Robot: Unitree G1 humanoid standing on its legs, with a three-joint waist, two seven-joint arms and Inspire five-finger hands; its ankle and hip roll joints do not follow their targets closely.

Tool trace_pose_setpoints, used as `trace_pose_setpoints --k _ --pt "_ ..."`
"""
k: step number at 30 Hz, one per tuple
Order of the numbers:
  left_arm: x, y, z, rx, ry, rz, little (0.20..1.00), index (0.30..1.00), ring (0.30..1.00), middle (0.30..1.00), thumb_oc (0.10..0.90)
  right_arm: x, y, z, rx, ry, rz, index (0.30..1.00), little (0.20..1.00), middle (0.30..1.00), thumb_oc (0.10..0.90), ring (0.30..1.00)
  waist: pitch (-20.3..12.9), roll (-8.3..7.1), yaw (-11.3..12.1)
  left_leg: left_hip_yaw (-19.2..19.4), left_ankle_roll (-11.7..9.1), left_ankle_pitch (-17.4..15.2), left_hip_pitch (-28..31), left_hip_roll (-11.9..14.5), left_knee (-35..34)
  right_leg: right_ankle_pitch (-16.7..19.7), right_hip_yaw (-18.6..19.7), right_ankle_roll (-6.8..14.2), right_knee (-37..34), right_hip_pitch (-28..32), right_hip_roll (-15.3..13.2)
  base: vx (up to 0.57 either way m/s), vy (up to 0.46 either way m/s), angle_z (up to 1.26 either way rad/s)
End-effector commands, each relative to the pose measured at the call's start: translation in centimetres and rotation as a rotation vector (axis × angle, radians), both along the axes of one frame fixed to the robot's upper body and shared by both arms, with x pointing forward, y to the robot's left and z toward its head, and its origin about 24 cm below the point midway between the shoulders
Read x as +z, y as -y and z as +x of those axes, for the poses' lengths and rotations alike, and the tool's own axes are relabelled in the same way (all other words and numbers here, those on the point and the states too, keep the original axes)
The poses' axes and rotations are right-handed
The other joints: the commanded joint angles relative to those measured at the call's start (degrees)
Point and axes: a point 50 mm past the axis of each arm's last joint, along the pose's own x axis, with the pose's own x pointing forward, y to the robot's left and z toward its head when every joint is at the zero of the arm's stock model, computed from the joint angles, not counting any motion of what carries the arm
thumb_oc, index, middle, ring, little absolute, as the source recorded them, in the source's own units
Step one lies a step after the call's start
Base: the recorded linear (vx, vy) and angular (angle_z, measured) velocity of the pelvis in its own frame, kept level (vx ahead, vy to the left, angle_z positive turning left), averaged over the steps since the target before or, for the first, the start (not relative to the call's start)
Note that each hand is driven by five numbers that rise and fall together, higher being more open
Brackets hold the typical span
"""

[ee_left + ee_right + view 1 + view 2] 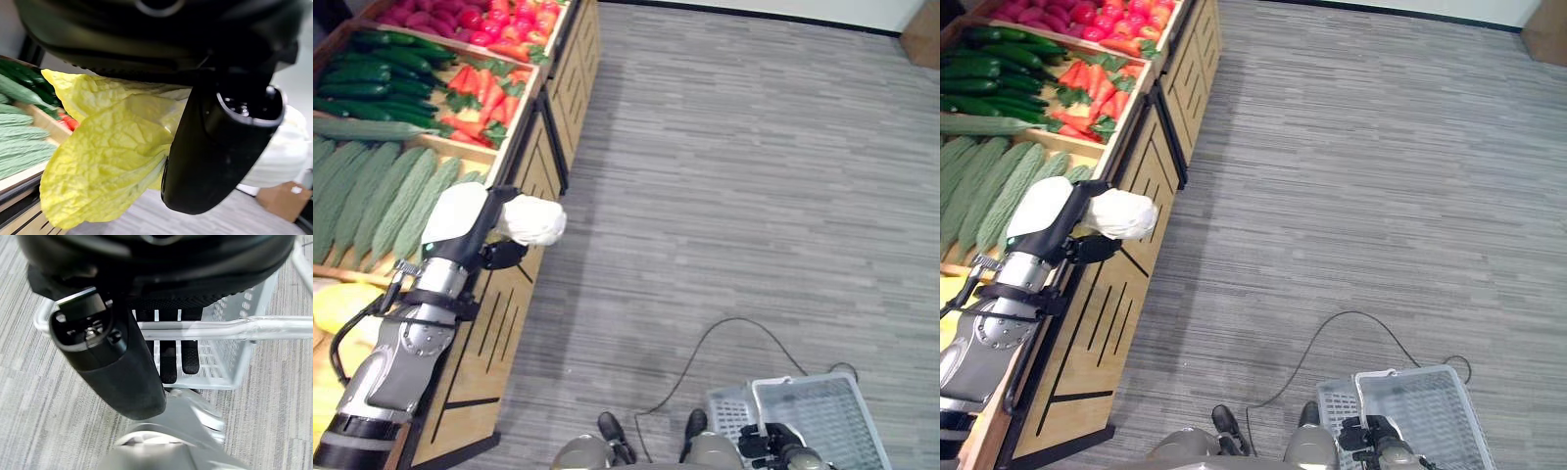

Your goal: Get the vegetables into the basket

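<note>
Hanging low by the robot's right side, the basket [822, 416] sits nearest you, its metal handle [220, 328] caught in the right hand [773, 443], whose fingers [168, 360] curl round the bar. It looks empty from above.

Further out, the left hand [504, 253] is raised beside the edge of the wooden display counter [499, 333], over the grey floor [754, 196]. It is clenched on a cabbage [533, 220], pale at the base in the head views, with loose yellow crinkled leaves [107, 161] spilling past the thumb [215, 147] in the left wrist view.

Handling, as a judgement: the cabbage reads light and soft. The outer leaves are floppy and would likely tear or slip free, so you want your hold on the firm pale core, not on the leaf fringe. Squeeze gently; it should give rather than crack.

Beyond the hand, the bins hold bitter gourds [382, 196], then cucumbers [372, 78], carrots [484, 98], and red produce [460, 15] farthest back.

Basket and cabbage are well apart.
</note>
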Motion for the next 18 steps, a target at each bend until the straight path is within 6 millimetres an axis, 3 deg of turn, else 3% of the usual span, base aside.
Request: trace_pose_setpoints --k 1,5,8,9,10,12,18 --pt "3.5 0.1 -0.5 -0.023 0.205 -0.026 0.300 0.300 0.300 0.300 0.400 0.5 -1.7 2.7 0.084 0.116 0.036 0.300 0.300 0.300 0.400 0.300 -6.8 -0.96 0.9 -5.3 -1.5 -2.4 0.4 1.6 -1.8 -3.1 1.6 -0.9 2.4 -2.1 2.6 -0.01 -0.295 -0.26" --pt "1.7 0.1 -0.2 -0.024 0.125 -0.084 0.300 0.300 0.300 0.300 0.400 1.0 -1.7 3.6 0.082 0.163 0.034 0.300 0.300 0.300 0.400 0.300 -6.4 -1.57 0.5 -7.0 -3.3 -0.2 0.3 3.2 -2.3 -6.8 1.4 -3.1 3.4 -2.2 4.7 0.00 -0.304 -0.04" --pt "0.9 0.0 -0.1 -0.019 0.088 -0.095 0.300 0.300 0.300 0.300 0.400 1.3 -1.5 4.0 0.089 0.181 0.022 0.300 0.300 0.300 0.400 0.300 -6.1 -1.85 0.4 -7.8 -4.1 -0.5 -0.2 4.0 -0.2 -7.8 0.3 -3.9 3.7 -1.8 5.0 0.02 -0.223 0.26" --pt "-0.1 -0.3 -0.1 -0.001 0.046 -0.097 0.300 0.300 0.300 0.300 0.400 1.8 -1.1 4.8 0.098 0.214 0.004 0.300 0.300 0.300 0.400 0.300 -5.2 -2.36 0.6 -9.8 -4.8 -1.7 -1.8 5.2 5.5 -8.3 -0.2 -4.7 3.8 -0.9 5.2 0.05 -0.311 0.14" --pt "-1.0 -0.6 -0.2 0.023 0.015 -0.108 0.300 0.300 0.300 0.300 0.400 2.6 -0.6 5.9 0.123 0.257 -0.024 0.300 0.300 0.300 0.400 0.300 -4.2 -2.50 2.3 -18.8 -6.0 -0.4 -4.0 3.9 7.5 -9.0 1.2 -5.1 3.9 -0.7 5.8 -0.01 -0.226 0.14" --pt "-1.6 -0.8 -0.1 0.039 -0.006 -0.090 0.300 0.300 0.300 0.300 0.400 3.2 -0.1 6.6 0.141 0.276 -0.047 0.300 0.300 0.300 0.400 0.300 -3.8 -2.92 2.9 -25.3 -5.2 -0.5 -6.2 2.5 6.5 -8.0 0.9 -5.3 4.0 -1.3 5.1 -0.05 -0.016 -0.09" --pt "-2.2 -0.3 -0.3 -0.019 -0.090 -0.008 0.300 0.300 0.300 0.300 0.400 4.1 0.2 7.9 0.160 0.317 -0.054 0.300 0.300 0.300 0.400 0.300 -4.9 -1.86 2.4 -23.2 -2.3 -2.7 -3.7 1.1 4.3 -6.6 3.2 -4.0 4.6 -1.5 4.0 0.06 0.167 -0.12"
